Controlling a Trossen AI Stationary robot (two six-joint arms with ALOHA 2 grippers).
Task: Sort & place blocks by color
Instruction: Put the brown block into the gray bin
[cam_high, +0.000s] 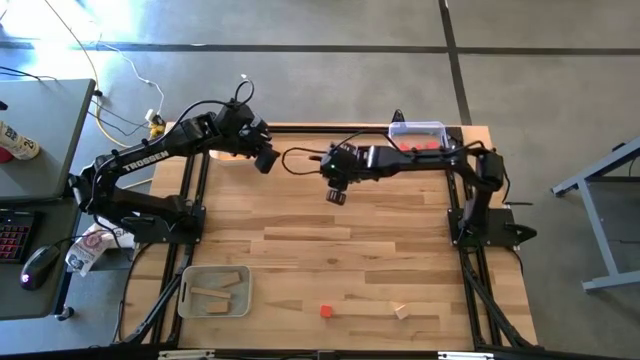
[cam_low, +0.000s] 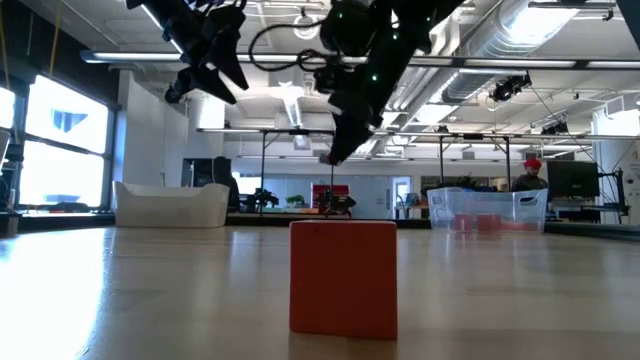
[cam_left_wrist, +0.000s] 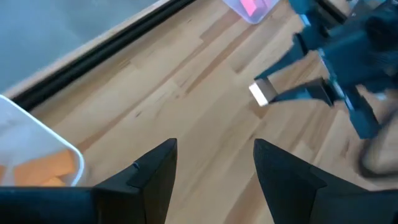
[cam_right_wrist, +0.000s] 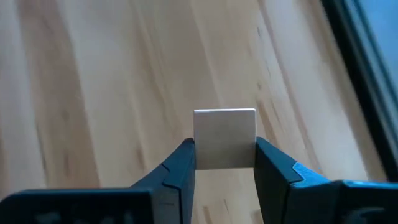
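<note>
Worktop (cam_high: 330, 250): pale wood planks, light and darker tan streaks, black frame rails.
Both arms black; white lettering on left arm.
Right gripper (cam_right_wrist: 224, 163): dark fingers, bluish sheen; tan block (cam_right_wrist: 224, 138) between them, plain pale wood, faint grain.
Left gripper (cam_left_wrist: 214, 163): dark fingers.
Red block (cam_high: 326, 311): orange-red, solid, no pattern.
Second tan block (cam_high: 401, 312): pale wood.
Near tray (cam_high: 190, 305): translucent grey, tan bars inside.
Far tray (cam_high: 416, 128): clear, red pieces inside.
Left-side tray (cam_left_wrist: 18, 124): translucent white, orange pieces inside.
</note>
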